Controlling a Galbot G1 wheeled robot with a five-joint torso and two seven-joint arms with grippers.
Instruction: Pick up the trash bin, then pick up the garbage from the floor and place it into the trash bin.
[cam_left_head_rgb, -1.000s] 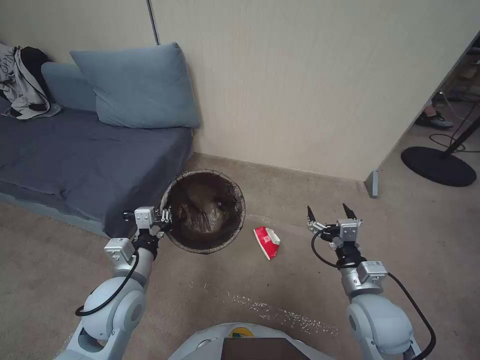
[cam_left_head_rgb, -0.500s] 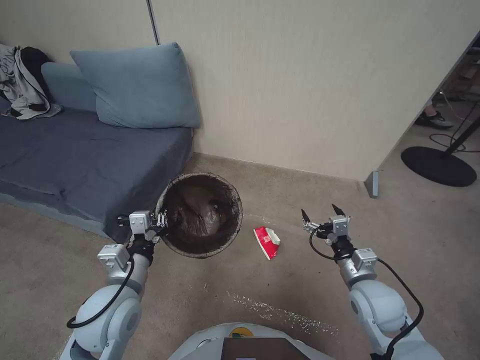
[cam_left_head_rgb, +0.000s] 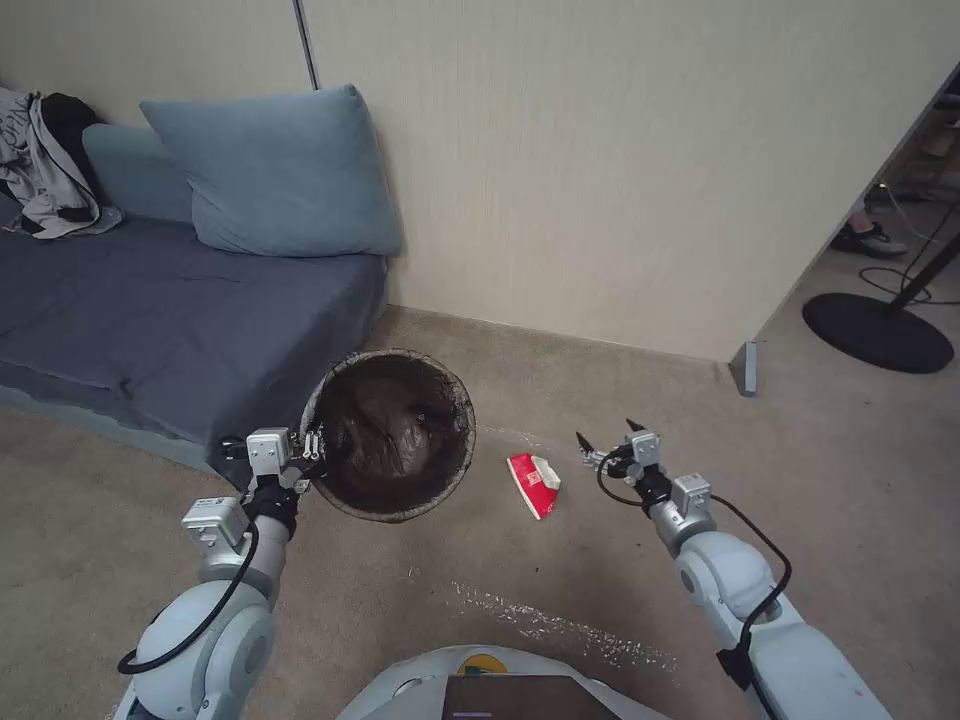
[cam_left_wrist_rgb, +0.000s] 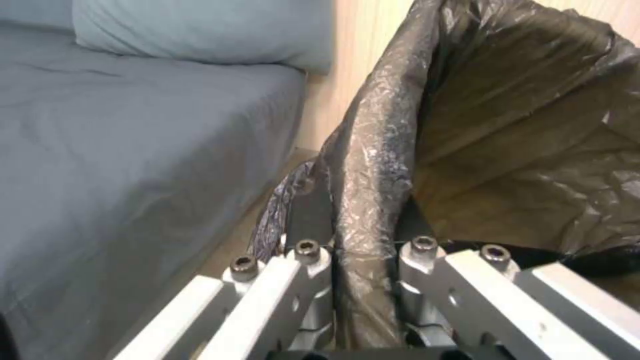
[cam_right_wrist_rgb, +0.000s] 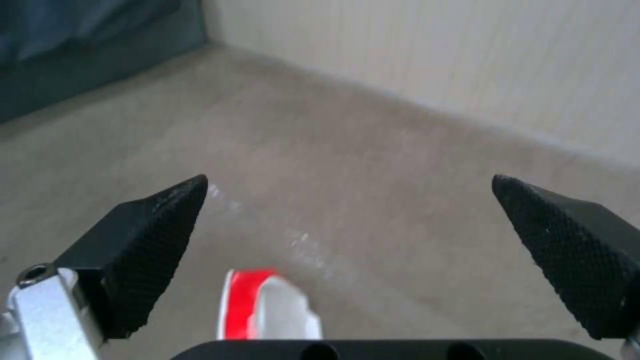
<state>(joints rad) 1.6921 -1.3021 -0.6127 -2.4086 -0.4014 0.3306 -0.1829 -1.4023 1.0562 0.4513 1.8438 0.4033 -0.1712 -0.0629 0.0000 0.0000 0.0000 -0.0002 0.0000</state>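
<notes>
the main risk is the hold on the trash bin (cam_left_head_rgb: 390, 435): the left end effector (cam_left_head_rgb: 318, 452) pinches only the bag-lined rim at one side, fingers clamped on the folded dark liner, so the bin hangs off that single point above the floor (cam_left_head_rgb: 480, 560). if the thin plastic slides on the rim, the bin could tilt, swing or drop, and a tilted mouth would make the later drop-in miss. the bin also hangs close to the corner of the blue couch (cam_left_head_rgb: 180, 310), so a swing could knock it.

a second risk is at the garbage (cam_left_head_rgb: 534, 484), a red and white packet lying flat on the carpet. it looks light and low, so fingers closing too high would likely skim over it or push it along rather than catch it.

the right end effector (cam_left_head_rgb: 605, 446) is spread wide and holds nothing. it hovers just beside the packet, on the side away from the bin and slightly toward the wall. in the right wrist view the packet (cam_right_wrist_rgb: 267, 305) sits below and between the open fingertips (cam_right_wrist_rgb: 153, 225), farther from the camera than their tips. the packet lies on the floor between the bin and the right end effector.
</notes>
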